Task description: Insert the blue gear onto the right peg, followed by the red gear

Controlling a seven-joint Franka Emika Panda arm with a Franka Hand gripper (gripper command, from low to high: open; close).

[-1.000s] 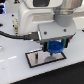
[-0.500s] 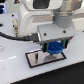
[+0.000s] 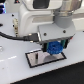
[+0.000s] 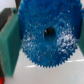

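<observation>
Your hand (image 3: 54, 49) grips the flat round bright-blue plastic gear (image 4: 46, 33) between its fingers, disc facing down. The black-edged grey plate (image 3: 35, 60) lies directly beneath; its pegs are hidden.

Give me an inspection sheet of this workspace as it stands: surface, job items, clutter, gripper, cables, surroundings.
Surface: white tabletop; a black-edged grey rectangular plate lies on it.
Job's things: the flat round bright-blue plastic gear with a centre hole is held above the plate; it fills the wrist view. Pegs: not made out, hidden under the gripper. Red gear: only a bit of red shows at the wrist view's lower left corner.
Clutter: nothing seen.
Gripper: the gripper is shut on the blue gear, with teal finger pads against its sides.
Cables: a black cable runs to the arm from the exterior view's left.
Surroundings: white arm body fills the upper part of the exterior view; blurred shapes behind, too unclear to name.
</observation>
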